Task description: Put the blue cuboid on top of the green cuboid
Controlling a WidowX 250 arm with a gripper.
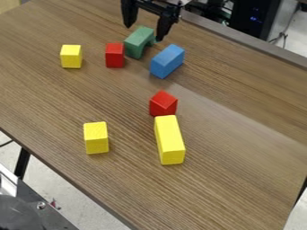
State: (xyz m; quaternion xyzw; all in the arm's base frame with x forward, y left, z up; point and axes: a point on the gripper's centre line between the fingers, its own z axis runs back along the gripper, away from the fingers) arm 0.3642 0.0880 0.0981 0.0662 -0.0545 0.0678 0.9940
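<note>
Blue cuboid (pixel 167 61): lower right of the gripper (pixel 144 33), long axis slanting up-right
Gripper opening: wide, nothing held, by the green arch block (pixel 137 43)

One camera looks down at a slant from above the near side of the brown wood-grain surface (pixel 240 179), facing its far edge. It stands close enough to see each block face, yet takes in pale floor (pixel 60 193) at near left and a black case (pixel 255 18) at far right.
</note>
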